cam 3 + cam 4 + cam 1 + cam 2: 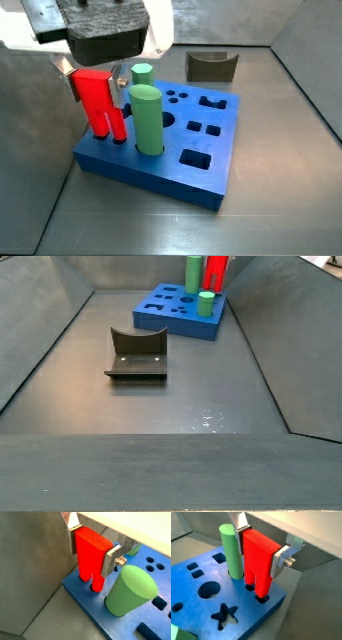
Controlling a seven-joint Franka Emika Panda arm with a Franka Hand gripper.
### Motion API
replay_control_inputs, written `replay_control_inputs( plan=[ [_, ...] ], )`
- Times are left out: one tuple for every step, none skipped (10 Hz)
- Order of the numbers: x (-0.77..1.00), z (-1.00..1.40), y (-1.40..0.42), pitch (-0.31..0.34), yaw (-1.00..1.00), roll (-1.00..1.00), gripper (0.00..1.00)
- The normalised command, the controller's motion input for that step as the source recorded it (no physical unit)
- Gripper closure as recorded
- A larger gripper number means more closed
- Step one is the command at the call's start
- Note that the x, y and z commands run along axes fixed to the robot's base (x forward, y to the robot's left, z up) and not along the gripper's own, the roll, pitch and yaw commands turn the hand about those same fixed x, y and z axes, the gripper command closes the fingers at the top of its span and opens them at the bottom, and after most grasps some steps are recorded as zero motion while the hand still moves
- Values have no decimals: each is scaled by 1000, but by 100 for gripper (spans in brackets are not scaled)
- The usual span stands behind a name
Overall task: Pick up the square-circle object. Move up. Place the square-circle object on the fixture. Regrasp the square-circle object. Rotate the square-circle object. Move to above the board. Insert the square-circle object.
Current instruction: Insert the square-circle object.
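The gripper [92, 548] is shut on the square-circle object [90, 554], a bright red peg held upright between the silver fingers [111, 558]. Its two prongs point down, and their tips sit in holes at a corner of the blue board [87, 598]. Both wrist views show this; in the other one the gripper [261, 548] holds the peg [258, 562] over the board [251, 612]. In a side view the gripper [100, 68] holds the peg [96, 100] at the corner of the board [147, 170]. The fixture [136, 353] stands apart, empty.
A tall green cylinder [146, 120] stands in the board right beside the peg, close to one finger [130, 592]. A second green cylinder [142, 73] stands behind it. Grey bin walls rise around the floor. The fixture [211, 66] sits beyond the board.
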Motion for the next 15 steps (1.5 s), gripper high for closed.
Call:
replay_control_inputs(
  plan=[
    [0, -863, 0, -60, 351, 203, 100],
    [0, -737, 0, -93, 257, 117, 100],
    [0, -137, -29, -124, 31, -3, 100],
    [0, -20, 0, -16, 0, 0, 100],
    [29, -369, -151, -111, 9, 0, 100],
    [200, -529, -177, -143, 0, -9, 100],
    [37, -349, -123, -107, 0, 4, 100],
    [0, -177, 0, -44, 54, 0, 100],
    [57, -237, 117, -36, 260, 0, 100],
    [11, -220, 91, -20, 357, 1, 100],
    [0, -51, 0, 0, 194, 0, 100],
    [-29, -194, -3, -3, 0, 17, 100],
    [0, -306, -54, -11, -111, 41, 100],
    [0, -246, -26, -37, -106, 19, 100],
    [0, -197, 0, -59, -37, 9, 100]
  ],
)
